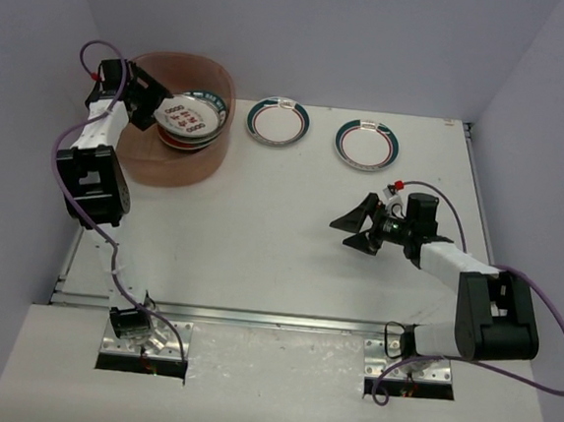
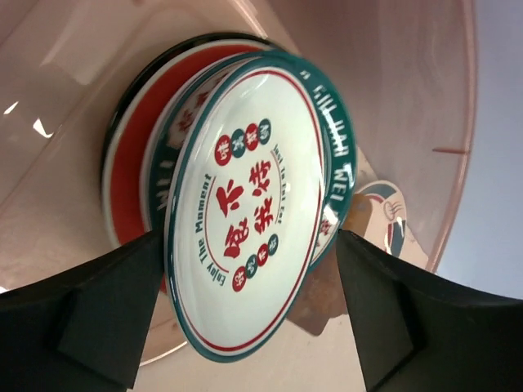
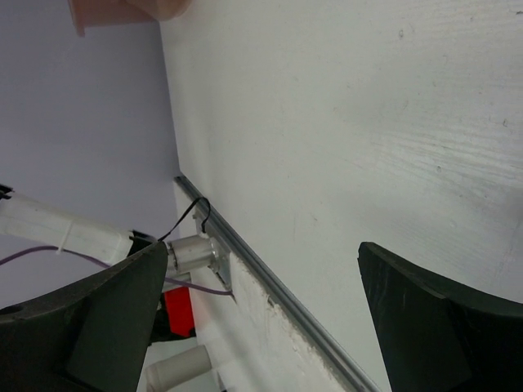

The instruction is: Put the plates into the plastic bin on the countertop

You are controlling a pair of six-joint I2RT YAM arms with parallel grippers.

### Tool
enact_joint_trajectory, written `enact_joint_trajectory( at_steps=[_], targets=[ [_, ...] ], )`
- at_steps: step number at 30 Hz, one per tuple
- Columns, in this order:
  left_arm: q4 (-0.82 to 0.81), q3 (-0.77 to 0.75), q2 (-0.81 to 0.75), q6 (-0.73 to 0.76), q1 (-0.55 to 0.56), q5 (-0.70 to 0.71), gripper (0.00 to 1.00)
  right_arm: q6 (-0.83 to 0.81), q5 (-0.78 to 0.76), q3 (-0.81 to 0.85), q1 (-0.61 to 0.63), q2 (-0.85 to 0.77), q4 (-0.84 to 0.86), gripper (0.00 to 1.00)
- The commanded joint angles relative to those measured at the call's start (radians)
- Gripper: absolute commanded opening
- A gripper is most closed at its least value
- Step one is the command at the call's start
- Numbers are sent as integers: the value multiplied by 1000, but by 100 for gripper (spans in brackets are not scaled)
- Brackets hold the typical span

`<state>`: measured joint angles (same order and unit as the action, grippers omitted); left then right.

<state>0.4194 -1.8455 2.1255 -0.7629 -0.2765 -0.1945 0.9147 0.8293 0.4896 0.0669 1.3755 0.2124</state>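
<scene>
The pinkish plastic bin stands at the far left of the white countertop, with a stack of plates inside. My left gripper reaches into the bin, open. In the left wrist view the top plate, white with red characters and a teal rim, lies tilted on the stack between the spread fingers; a gap shows at the right finger. Two green-and-red rimmed plates lie on the countertop. My right gripper hovers open and empty mid-table.
A red-rimmed plate sits lower in the stack against the bin wall. The metal front rail runs along the near edge. Grey walls enclose the left, back and right.
</scene>
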Motion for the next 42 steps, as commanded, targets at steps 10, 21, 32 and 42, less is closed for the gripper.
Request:
enact_joint_trajectory(
  at_steps=[10,21,32,42],
  targets=[
    [310,-426,244,56,74,159,100,-122,-82,85,-6,39,-100,99],
    [243,-191,-77,84,69,249,100,-88,-302,263,-38,200,-191,99],
    [-24,281,-724,124,89,-104,100,96,-343,692,-217,772,-140,96],
    [19,687,-1177,227,106,-224,100,98,-465,1156,-222,1117,-464,48]
  ],
)
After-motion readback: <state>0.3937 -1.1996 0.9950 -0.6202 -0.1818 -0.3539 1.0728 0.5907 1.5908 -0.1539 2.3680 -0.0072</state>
